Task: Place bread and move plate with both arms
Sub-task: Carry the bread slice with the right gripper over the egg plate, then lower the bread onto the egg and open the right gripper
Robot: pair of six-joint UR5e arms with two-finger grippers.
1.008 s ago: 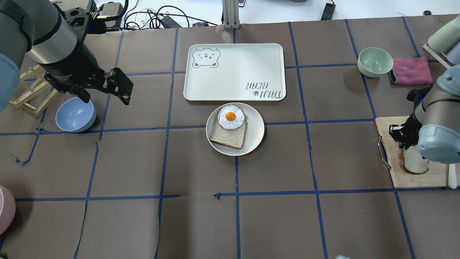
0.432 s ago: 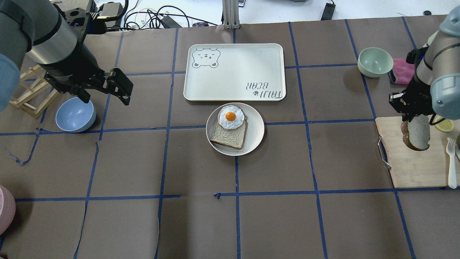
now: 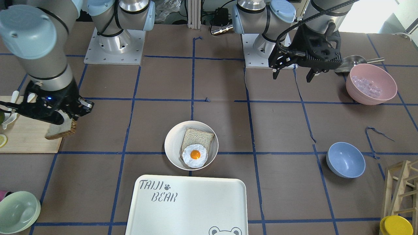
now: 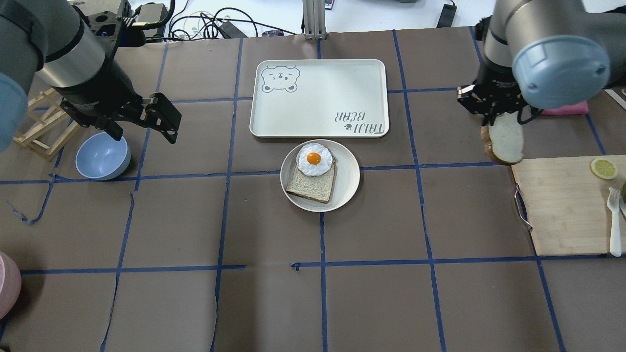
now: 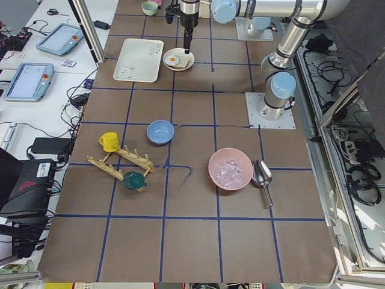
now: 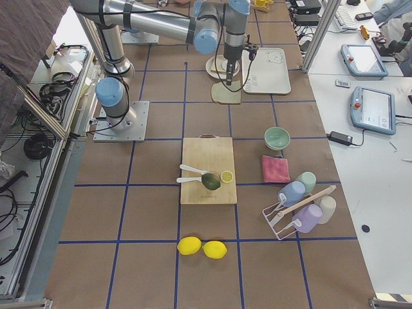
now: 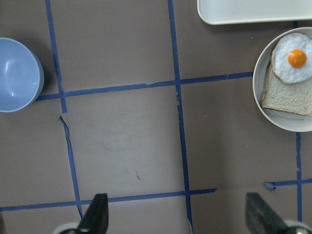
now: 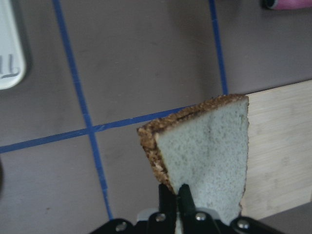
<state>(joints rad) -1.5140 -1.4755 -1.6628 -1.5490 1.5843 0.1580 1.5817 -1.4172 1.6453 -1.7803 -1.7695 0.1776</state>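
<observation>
**A:** What did the right gripper (image 4: 492, 122) have?

**B:** Its jaws were pinched narrow on the top edge of the bread (image 4: 503, 144), the pale slice with the dark crust. The slice hung straight down from it, off the table. Below it lay a corner of the wooden cutting board (image 4: 562, 210) and the brown table paper.

**A:** And the left gripper (image 4: 144, 133)?

**B:** Spread wide, with nothing between its jaws, and raised over the table.

**A:** Where was the plate (image 4: 349, 181)?

**B:** Between the two grippers and well apart from each. It held one tan slice (image 4: 313, 188) with one fried egg (image 4: 314, 159) lying over the slice's end. The "TAIJI BEAR" tray (image 4: 318, 98) lay just beside the plate, on the side away from the robot.

**A:** Other containers?

**B:** Three bowls. A blue bowl (image 4: 102, 156) sat near the left gripper, on its outer side. A pink bowl (image 3: 370, 83) was also near that gripper and held clear, ice-like pieces (image 3: 367, 85). A pale green bowl (image 3: 16, 212) stood past the right gripper, on the side away from the robot's base.

**A:** Anything on the board?

**B:** One lemon slice (image 4: 602, 168) and a white fork (image 4: 614, 225), both on the right gripper's outer side. Two whole lemons (image 6: 189, 245) lay on the table beyond the board, well apart from that gripper. That made two bread slices in all, one held and one plated.
</observation>
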